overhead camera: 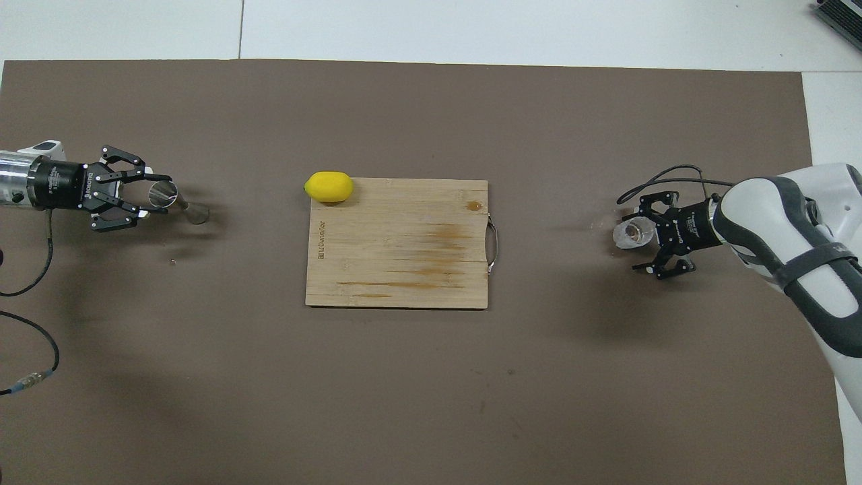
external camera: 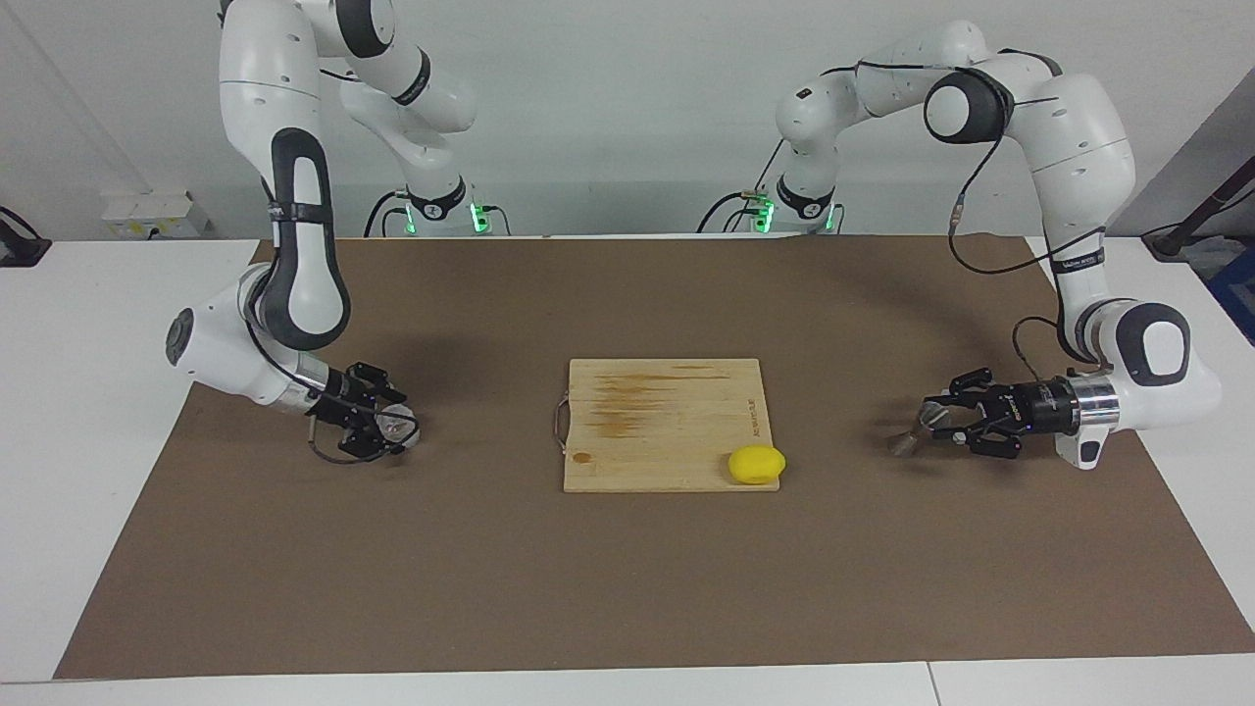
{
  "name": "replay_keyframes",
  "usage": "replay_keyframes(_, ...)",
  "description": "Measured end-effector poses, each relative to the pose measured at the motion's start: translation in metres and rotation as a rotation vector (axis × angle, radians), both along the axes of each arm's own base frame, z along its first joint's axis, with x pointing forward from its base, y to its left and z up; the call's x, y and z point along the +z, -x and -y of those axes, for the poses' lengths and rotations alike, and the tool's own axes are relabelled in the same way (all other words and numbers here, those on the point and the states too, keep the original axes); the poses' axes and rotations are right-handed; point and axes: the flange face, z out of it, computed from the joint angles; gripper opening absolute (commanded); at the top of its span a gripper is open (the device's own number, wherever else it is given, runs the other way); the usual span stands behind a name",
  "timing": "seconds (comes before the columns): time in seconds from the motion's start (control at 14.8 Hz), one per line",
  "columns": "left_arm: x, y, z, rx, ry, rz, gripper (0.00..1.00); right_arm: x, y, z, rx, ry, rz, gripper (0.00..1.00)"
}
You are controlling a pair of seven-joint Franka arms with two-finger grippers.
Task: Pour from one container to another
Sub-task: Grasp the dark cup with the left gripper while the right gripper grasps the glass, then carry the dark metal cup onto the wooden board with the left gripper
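Glass first: the cup (external camera: 397, 424) is small, thick-walled and clear, so it should be stiff, slick and breakable, with some weight for its size. A hold across its side walls, low enough that it cannot tip out, looks best. It sits between the spread fingers of the right gripper (external camera: 387, 427), low over the brown mat (external camera: 627, 588) at the right arm's end of the table. Those jaws stand wide, and I cannot tell whether either finger touches the glass yet.

The metal jigger (external camera: 912, 431) is at the left arm's end, and the left gripper (external camera: 931, 424) is pinched shut on it, fingers pressed on the upper cone. It leans in the grip, with its lower end down at or near the mat. Metal this thin should be light, rigid and smooth, and its narrow waist is the natural place to clamp it; a hold on the sloping cone could let it slide.

Between the 2 grippers, well apart from both, lies a wooden cutting board (external camera: 667, 392) with a metal handle on the edge toward the right gripper. A lemon (external camera: 756, 464) rests at the board's corner, on the side toward the left gripper. Nothing stands close to either gripper, though bringing cup and jigger together would likely carry them over the board.
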Motion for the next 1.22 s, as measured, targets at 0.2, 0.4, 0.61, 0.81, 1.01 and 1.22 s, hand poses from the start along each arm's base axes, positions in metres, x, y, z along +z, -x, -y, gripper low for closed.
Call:
replay_keyframes(0.2,0.000,0.000,0.000,0.000,0.000,0.000,0.00,0.000,0.000,0.001,-0.002,0.001,-0.001,1.00)
replay_keyframes(0.4,0.000,0.000,0.000,0.000,0.000,0.000,0.00,0.000,0.001,0.001,-0.002,0.001,-0.001,1.00)
replay_keyframes(0.61,0.001,0.000,0.002,-0.007,0.013,-0.001,0.00,0.000,0.001,0.001,-0.002,0.001,-0.001,1.00)
replay_keyframes(0.81,0.008,0.001,0.008,-0.020,0.057,0.003,0.00,0.000,0.001,0.001,-0.002,0.001,-0.001,1.00)
replay_keyframes(1.01,0.028,-0.001,0.027,-0.051,0.091,0.025,0.00,0.000,0.000,0.001,-0.002,0.001,0.000,1.00)
replay_keyframes(1.22,0.059,0.006,0.071,-0.086,0.119,0.037,0.00,0.000,0.001,0.001,-0.002,0.001,0.000,1.00)
